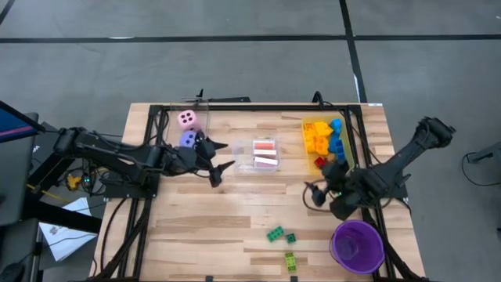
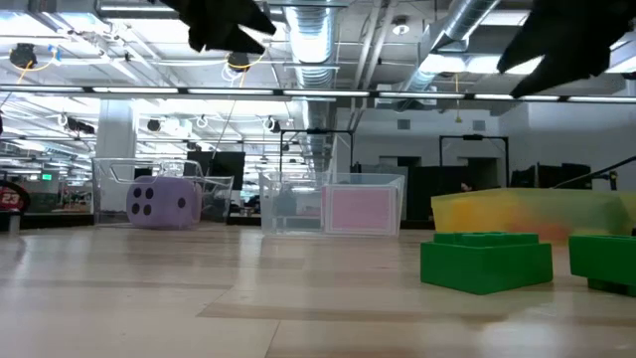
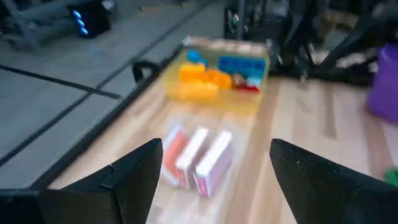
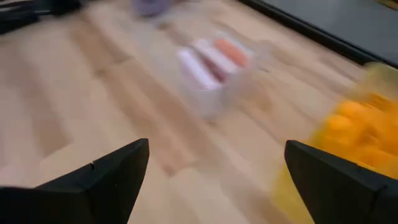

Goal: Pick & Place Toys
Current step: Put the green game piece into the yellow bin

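On the pale wooden bench (image 1: 203, 227), the left tool (image 1: 221, 155) hangs open and empty beside the clear plastic bin of pink-backed cards (image 1: 265, 155) near the far edge. The right tool (image 1: 311, 194) is open and empty near the yellow see-through bin of small plastic bricks (image 1: 325, 138). Green plastic bricks (image 1: 280, 235) lie near the front edge.

Cards (image 1: 265, 154) in middle bin (image 1: 252, 166); dice (image 1: 188, 119) left of it, bricks (image 1: 319, 135) right; cup (image 1: 358, 245) near right corner
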{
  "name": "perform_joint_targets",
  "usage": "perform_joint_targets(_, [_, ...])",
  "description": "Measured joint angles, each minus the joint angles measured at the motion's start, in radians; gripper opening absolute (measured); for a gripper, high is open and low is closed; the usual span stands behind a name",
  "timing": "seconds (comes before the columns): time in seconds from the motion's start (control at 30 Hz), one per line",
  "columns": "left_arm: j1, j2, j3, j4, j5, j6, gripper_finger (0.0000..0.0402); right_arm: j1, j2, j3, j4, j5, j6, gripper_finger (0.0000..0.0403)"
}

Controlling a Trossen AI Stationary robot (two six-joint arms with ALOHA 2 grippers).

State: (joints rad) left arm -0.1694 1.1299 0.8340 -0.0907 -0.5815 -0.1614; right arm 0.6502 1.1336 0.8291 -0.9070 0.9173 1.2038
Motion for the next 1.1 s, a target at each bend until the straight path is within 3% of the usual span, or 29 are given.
perform_joint_targets(0.17, [-0.036,0.001,-0.023,0.015,0.033,-0.007,0.0292,0.063,-0.002,0.0,0.159,0.0,-0.207,0.0368])
perform_joint_targets(0.47, [-0.151,0.001,-0.081,0.203,0.12,-0.004,0.0292,0.123,-0.01,0.0,0.315,0.001,-0.51,0.0367])
perform_joint_targets(0.77, [-0.283,0.079,-0.081,0.312,0.12,0.0,0.0292,0.099,-0.07,0.0,0.327,0.0,-0.644,0.0368])
perform_joint_targets(1.1, [-0.297,0.243,-0.057,0.509,0.119,0.117,0.0292,0.06,-0.095,0.0,0.377,-0.001,-0.772,0.0368])
